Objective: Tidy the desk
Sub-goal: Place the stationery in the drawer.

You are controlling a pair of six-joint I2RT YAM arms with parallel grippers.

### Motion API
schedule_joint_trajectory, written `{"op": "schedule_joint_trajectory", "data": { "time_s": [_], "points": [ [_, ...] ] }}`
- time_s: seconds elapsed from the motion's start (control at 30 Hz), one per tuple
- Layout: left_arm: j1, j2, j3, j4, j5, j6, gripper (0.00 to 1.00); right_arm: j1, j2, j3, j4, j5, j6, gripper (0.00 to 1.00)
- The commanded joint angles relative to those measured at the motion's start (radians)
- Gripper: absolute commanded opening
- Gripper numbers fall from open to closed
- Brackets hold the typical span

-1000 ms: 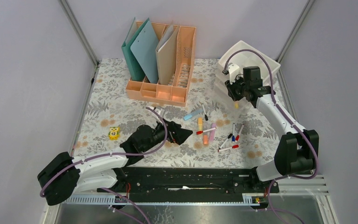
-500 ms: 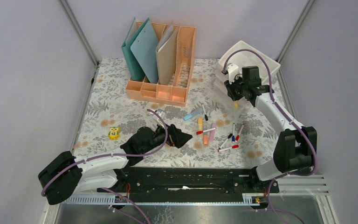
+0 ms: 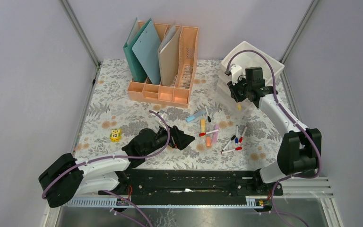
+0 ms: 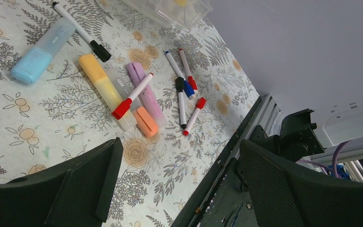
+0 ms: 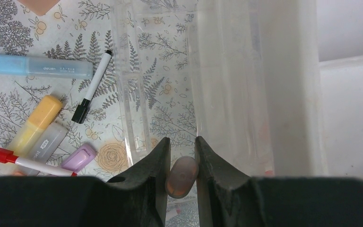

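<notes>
Seen from above, the desk [image 3: 123, 106] filled the middle of the frame, its fern-and-flower cloth running from the arm bases to the back wall. The left gripper [image 4: 179, 144] hung low over its near centre, jaws spread wide with nothing between them. Pens [image 3: 217, 132] lay scattered just beyond it. The right gripper [image 5: 182, 151] was at the far right, over the front of a white drawer unit [image 3: 253, 59]. Its jaws were pinched narrowly on a yellow marker [image 5: 182, 177], seen end-on. A peach file rack [image 3: 163, 92] stood at the back.
</notes>
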Motion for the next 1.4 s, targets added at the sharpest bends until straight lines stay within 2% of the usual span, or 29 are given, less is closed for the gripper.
{"op": "schedule_joint_trajectory", "data": {
  "time_s": [0.0, 0.43, 0.83, 1.37],
  "points": [
    [0.007, -0.024, -0.014, 0.042, 0.016, -0.003, 0.99, 0.000, -0.052, 0.033, 0.017, -0.002, -0.001, 0.04],
    [0.011, -0.063, -0.033, 0.024, 0.008, -0.003, 0.99, -0.045, -0.099, 0.052, 0.017, -0.002, -0.001, 0.04],
    [0.018, -0.089, -0.022, -0.016, 0.006, 0.008, 0.99, -0.050, -0.288, 0.049, 0.017, -0.002, -0.001, 0.04],
    [0.021, -0.062, -0.023, 0.019, 0.015, -0.003, 0.99, -0.059, -0.154, -0.007, 0.017, -0.002, -0.001, 0.04]
  ]
}}
